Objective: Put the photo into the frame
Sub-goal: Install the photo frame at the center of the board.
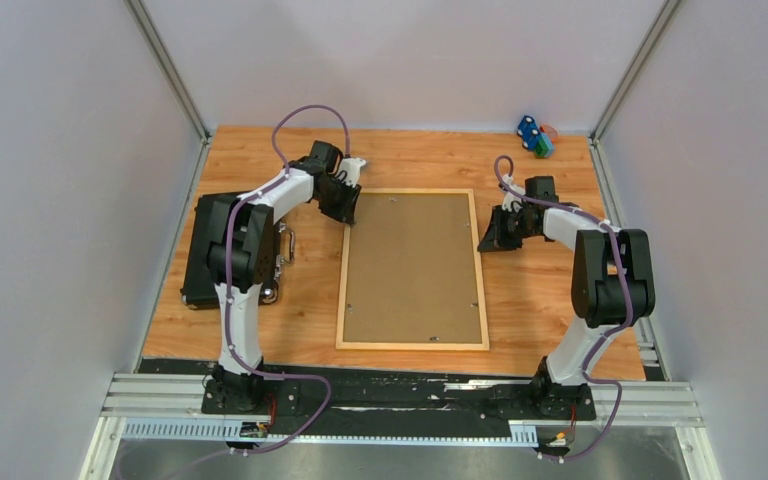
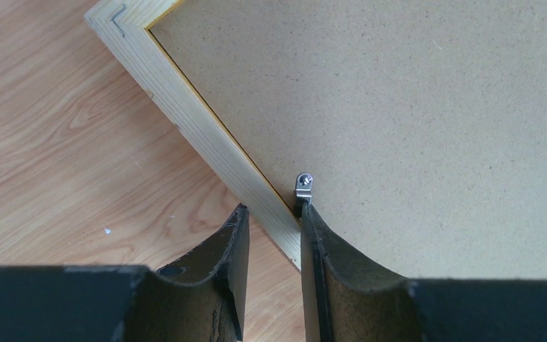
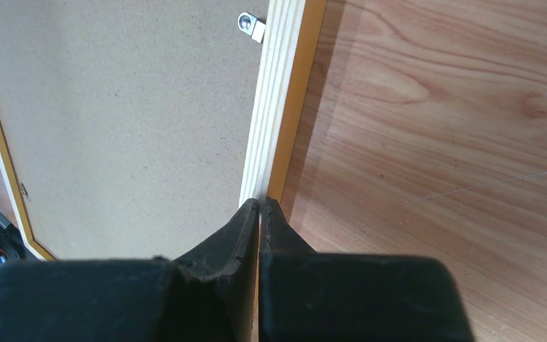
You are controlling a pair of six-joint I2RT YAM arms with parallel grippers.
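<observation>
My left claw (image 2: pixel 273 208) is narrowly open astride a rail of the frame (image 2: pixel 194 121); my right claw (image 3: pixel 261 201), seemingly closed, touches the opposite rail.

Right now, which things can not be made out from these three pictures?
- The photo: in no view; the backing board fills the frame, so anything beneath is hidden.
- Black case, top view: partly covered by the left arm.
- Small blue and green objects, top view, far corner: too small to identify.
- Right wrist view: the right gripper hides where its tips meet the frame's rail.
</observation>
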